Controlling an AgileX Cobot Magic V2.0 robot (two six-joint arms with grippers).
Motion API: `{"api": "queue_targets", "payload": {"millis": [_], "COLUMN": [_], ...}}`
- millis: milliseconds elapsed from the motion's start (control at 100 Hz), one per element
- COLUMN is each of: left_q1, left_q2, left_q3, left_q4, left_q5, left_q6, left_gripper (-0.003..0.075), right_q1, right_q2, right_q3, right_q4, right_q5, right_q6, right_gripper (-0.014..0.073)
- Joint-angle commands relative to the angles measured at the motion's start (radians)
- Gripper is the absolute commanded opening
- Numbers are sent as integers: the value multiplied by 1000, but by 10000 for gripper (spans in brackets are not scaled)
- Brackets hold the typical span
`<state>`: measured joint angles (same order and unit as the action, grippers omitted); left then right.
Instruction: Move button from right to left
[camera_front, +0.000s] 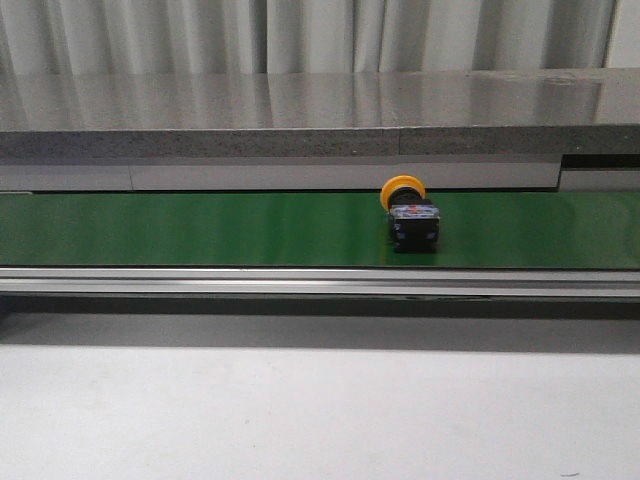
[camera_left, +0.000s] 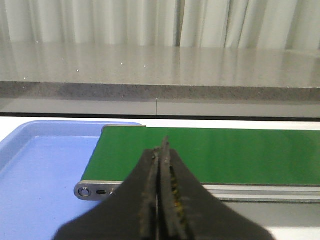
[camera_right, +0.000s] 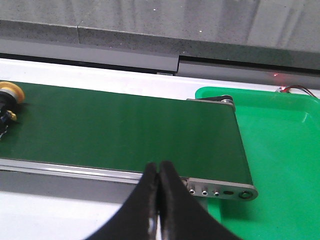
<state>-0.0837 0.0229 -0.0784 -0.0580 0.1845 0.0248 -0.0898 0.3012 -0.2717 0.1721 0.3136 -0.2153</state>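
Pale curtains hung behind a grey stone ledge, and below it a green conveyor belt (camera_front: 200, 230) ran across the white desk (camera_front: 300, 420). At the left wrist, the left pincer (camera_left: 161, 190) had its fingers pressed together with nothing between them, hovering near the belt's left end, where a blue tray (camera_left: 35, 180) lay beneath the roller. The right pincer (camera_right: 159, 195) was likewise closed on nothing, poised over the near rail at the belt's right end, beside a green tray (camera_right: 280, 150). Neither pincer appeared in the front view.

Further out, the button (camera_front: 410, 215) lay on its side on the belt, somewhat right of centre in the front view, well apart from both pincers. Its round yellow-orange cap pointed towards the far ledge and its black boxy body faced the camera, with tiny red and white marks on the end.

It looked rigid and light, probably hard plastic, unlikely to deform or break. The rounded cap might slip from a pinch; the flat sides of the black body seemed the surer place to take hold.
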Motion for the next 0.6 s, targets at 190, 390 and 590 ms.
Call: {"api": "queue_targets", "payload": {"millis": [190,390,590], "left_q1": [1,1,-5], "left_q2": [339,630,870], "left_q3": [-378,-571,-697], "left_q4": [-10,-10,-23], "left_q5": [139,242,250], "left_q6": [0,0,0], "left_gripper": [-20,-18,244], "right_q1": [3,3,3], "right_q2": [5,5,5], "right_q3": [-24,-24,-24], "right_q4": [-5,-5,-5], "right_q5": [-80,-80,-80], "right_q6": [-9,-9,-9], "right_gripper": [-67,-67,-67]}}
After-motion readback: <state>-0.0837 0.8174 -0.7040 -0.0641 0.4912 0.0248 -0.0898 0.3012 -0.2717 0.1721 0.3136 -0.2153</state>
